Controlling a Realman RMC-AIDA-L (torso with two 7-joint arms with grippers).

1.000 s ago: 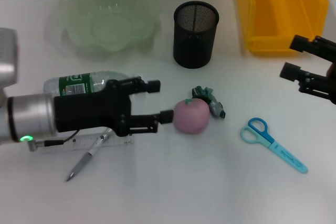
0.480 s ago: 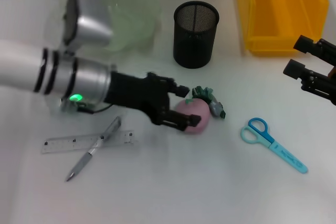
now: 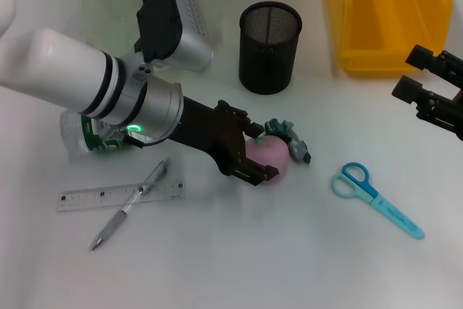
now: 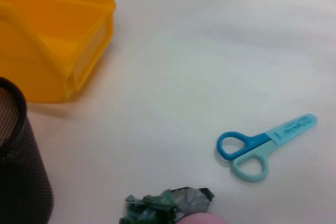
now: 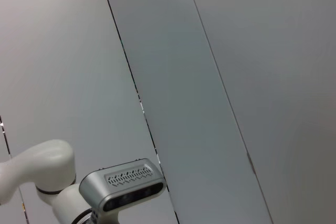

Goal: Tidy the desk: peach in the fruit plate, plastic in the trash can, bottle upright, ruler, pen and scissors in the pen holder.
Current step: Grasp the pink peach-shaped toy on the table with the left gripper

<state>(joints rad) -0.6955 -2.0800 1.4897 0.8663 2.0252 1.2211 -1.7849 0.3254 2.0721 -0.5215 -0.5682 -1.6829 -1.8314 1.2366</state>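
Looks like an office or lab test bench. A plain white table (image 3: 289, 265) carries a mesh pen holder (image 3: 269, 46) and a yellow bin (image 3: 387, 16). Grey wall panels (image 5: 210, 77) stand behind.

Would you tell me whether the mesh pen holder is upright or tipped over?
Upright. The pen holder stands on its base with its round open mouth facing up, between the fruit plate and the yellow bin.

No readable words anywhere. Fine tick marks along the clear ruler (image 3: 119, 195) lying near the bottle, numbers too small to make out. Green label on the bottle (image 3: 90, 137) mostly hidden behind the arm, print illegible. Faint print on the scissors' blade cover (image 4: 292, 127), unreadable.
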